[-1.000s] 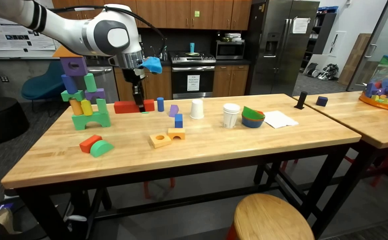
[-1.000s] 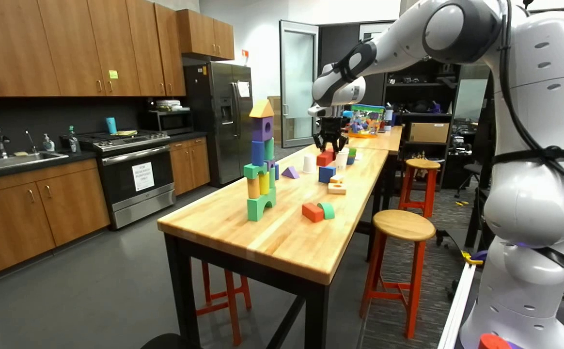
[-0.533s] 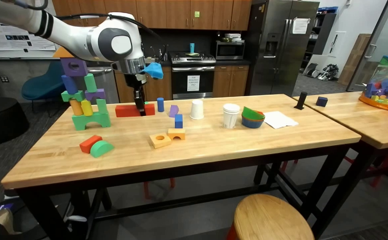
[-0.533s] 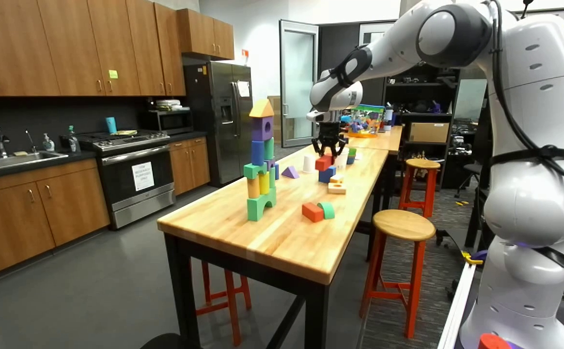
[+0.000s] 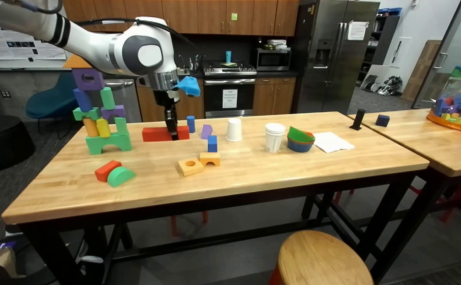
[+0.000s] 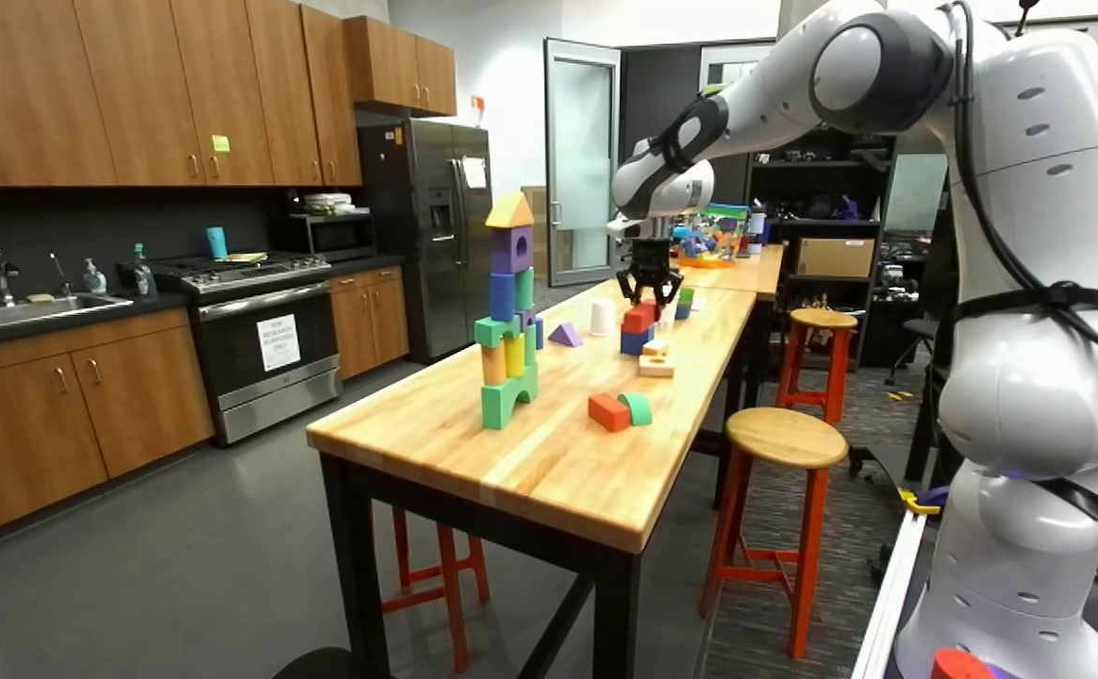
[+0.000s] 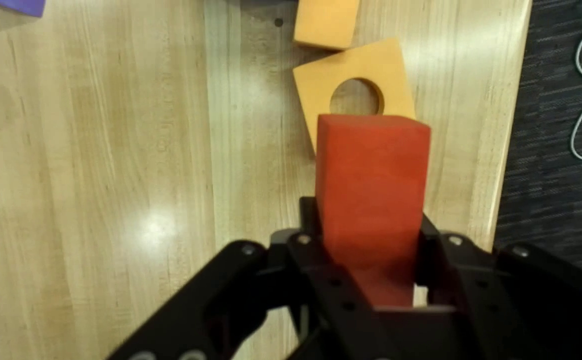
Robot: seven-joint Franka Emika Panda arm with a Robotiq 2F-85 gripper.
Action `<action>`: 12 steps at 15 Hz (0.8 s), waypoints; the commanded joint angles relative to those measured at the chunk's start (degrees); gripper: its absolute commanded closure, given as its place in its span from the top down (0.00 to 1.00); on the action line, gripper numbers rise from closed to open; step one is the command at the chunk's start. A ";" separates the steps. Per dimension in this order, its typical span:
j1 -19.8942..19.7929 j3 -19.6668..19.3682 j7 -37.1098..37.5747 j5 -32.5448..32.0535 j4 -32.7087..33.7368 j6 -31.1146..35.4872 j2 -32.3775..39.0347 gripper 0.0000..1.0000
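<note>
My gripper is shut on a long red block, with one finger on each of its sides. In the wrist view the block points away from the gripper and covers part of an orange block with a round hole. Both exterior views show the red block lying level in the fingers, above the table. A blue block appears just under it in an exterior view. A purple block and a small orange arch are nearby. The block's far end is visible beyond the fingers in the wrist view.
A tall tower of coloured blocks stands at the table's end. A red block with a green half-round lies in front of it. An upturned white cup, stacked cups, bowls and a blue cylinder also stand on the table.
In an exterior view the gripper and the red block have moved to the right and lower in the picture. The grip has stayed on the block; the other blocks have not moved.
</note>
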 commanded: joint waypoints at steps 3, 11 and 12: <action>-1.89 -1.91 -2.13 -0.62 -2.73 -0.20 -2.53 0.16; -2.02 -2.65 -3.93 -1.40 -7.82 -1.27 -5.76 0.16; -1.97 -2.65 -4.22 -1.06 -8.83 -1.39 -6.36 0.16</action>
